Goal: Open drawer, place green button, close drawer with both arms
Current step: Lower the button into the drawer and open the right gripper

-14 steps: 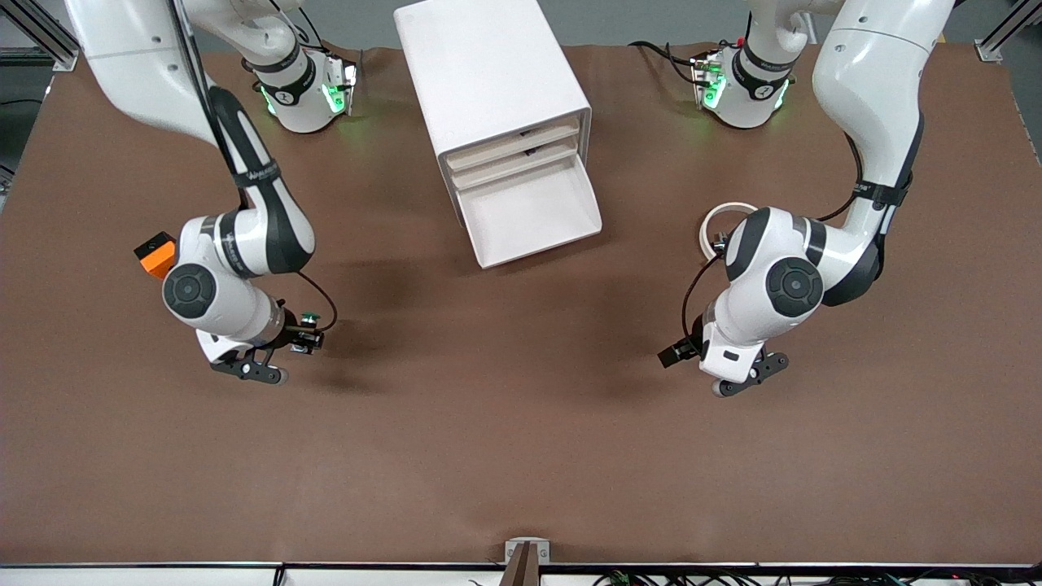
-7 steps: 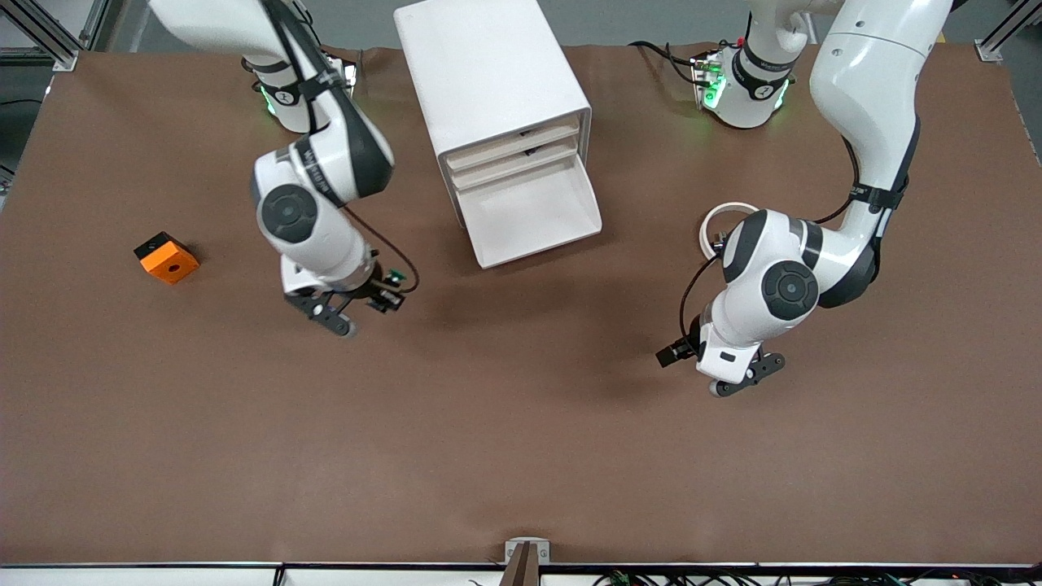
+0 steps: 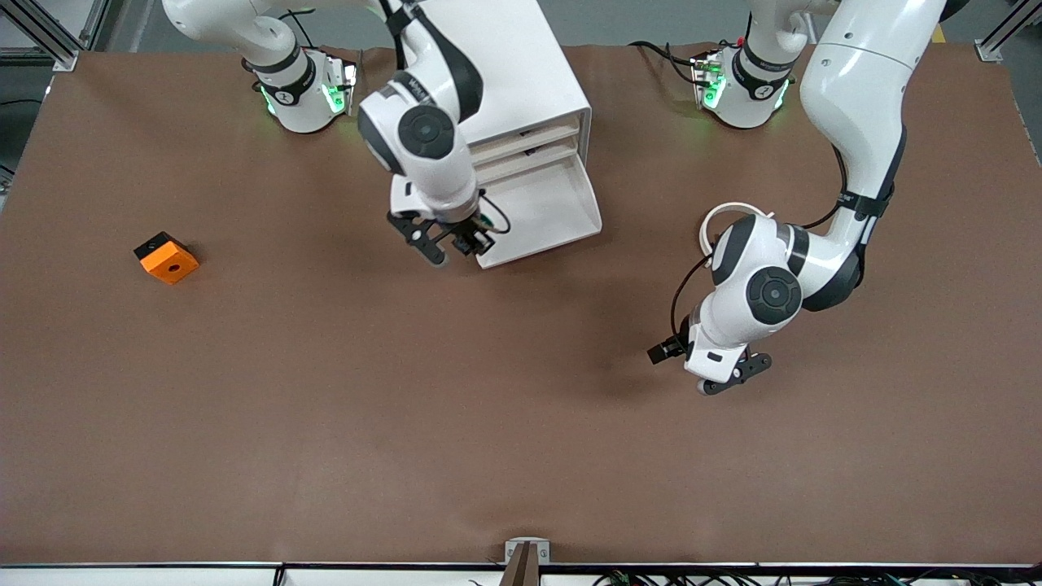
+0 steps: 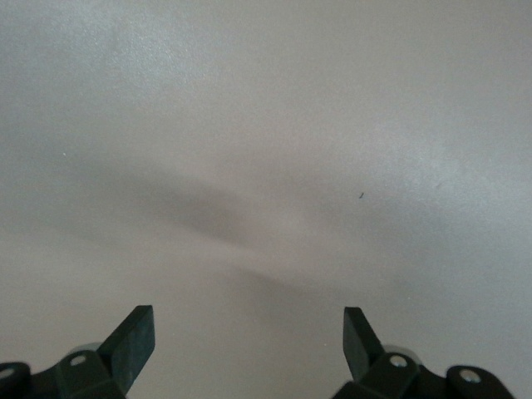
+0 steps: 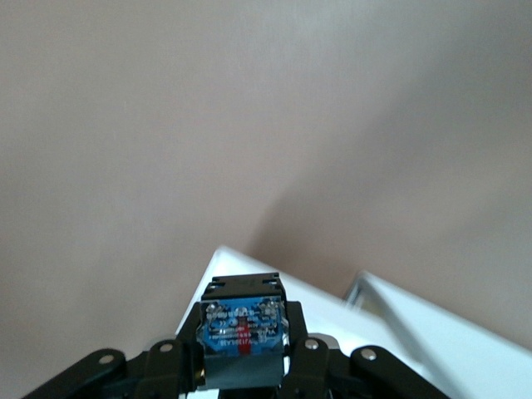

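The white cabinet (image 3: 488,73) stands at the robots' edge of the table, its lowest drawer (image 3: 541,207) pulled out and empty. My right gripper (image 3: 472,238) hangs over the drawer's front corner at the right arm's end, shut on the button (image 3: 485,220), whose green cap shows. In the right wrist view the button's blue body (image 5: 241,331) sits between the fingers (image 5: 303,349), with the white drawer corner (image 5: 382,324) below. My left gripper (image 3: 663,352) hovers open and empty over bare table, nearer the front camera than the cabinet; its wrist view (image 4: 248,332) shows only table.
An orange square block with a hole (image 3: 167,258) lies toward the right arm's end of the table. A white ring (image 3: 720,216) lies by the left arm's elbow. Two upper drawers (image 3: 529,145) are shut.
My right arm has carried the button from beside the orange block to the open drawer's front corner. My left arm has shifted slightly toward the cabinet.
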